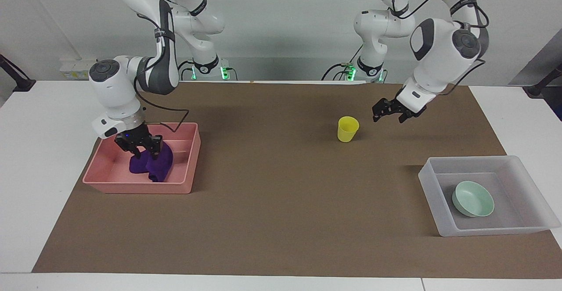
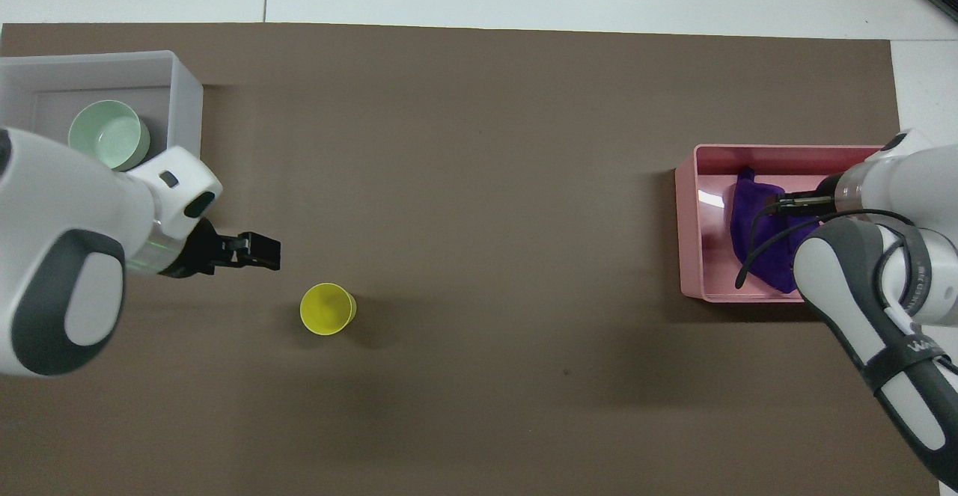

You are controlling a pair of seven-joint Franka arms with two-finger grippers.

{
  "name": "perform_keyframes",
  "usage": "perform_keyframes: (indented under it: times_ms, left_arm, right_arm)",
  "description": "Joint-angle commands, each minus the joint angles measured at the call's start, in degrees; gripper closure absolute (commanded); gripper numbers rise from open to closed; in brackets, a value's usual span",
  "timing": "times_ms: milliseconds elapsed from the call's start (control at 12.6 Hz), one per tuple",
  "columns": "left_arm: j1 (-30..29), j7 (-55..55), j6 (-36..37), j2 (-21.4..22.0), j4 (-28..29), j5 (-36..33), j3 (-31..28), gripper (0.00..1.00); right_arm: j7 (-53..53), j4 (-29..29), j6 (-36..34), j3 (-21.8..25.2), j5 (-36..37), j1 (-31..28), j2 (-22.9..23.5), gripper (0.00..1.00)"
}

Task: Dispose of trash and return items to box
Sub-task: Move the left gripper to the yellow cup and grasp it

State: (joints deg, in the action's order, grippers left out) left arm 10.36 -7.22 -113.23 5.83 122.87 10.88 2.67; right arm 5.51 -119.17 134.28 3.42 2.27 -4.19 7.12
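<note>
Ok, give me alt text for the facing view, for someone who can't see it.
The right gripper is down in the pink bin on the purple rag. The left gripper hangs open in the air beside the yellow cup on the brown mat. The mint-green bowl sits in the translucent box.
</note>
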Motion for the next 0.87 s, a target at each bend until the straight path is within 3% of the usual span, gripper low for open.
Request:
perform_keyframes:
  times_ms: [0,238,317,397,635,794]
  left_arm:
    - [5.6,-2.4,-13.6,3.1,13.5,1.1,-1.1,0.00]
    - [8.5,-3.0,-17.2,1.8,17.3,1.0,-1.1,0.03]
    - [8.5,-3.0,-17.7,0.3,17.0,1.0,-1.2,0.56]
    - [8.3,-2.8,-17.6,-0.7,16.5,1.0,-1.2,0.97]
    - [7.6,-2.9,-16.6,-2.8,13.9,1.0,-1.2,1.00]
    - [6.6,-2.9,-14.1,-2.1,12.0,1.0,-1.6,1.00]
  right_arm:
    - [-0.1,1.3,-1.6,-1.2,0.6,-0.3,-2.1,0.00]
    - [-6.5,8.1,-9.8,-3.7,0.0,-0.2,-3.1,0.00]
    - [-9.4,9.7,-12.2,-4.6,0.0,-0.2,-3.4,0.00]
    - [-13.0,10.5,-13.6,-6.0,0.0,-0.2,-3.7,0.00]
    - [-17.3,12.4,-17.6,-7.6,0.2,0.1,-5.8,0.00]
    - [-17.8,18.1,-25.3,-7.6,0.0,0.1,-6.0,0.00]
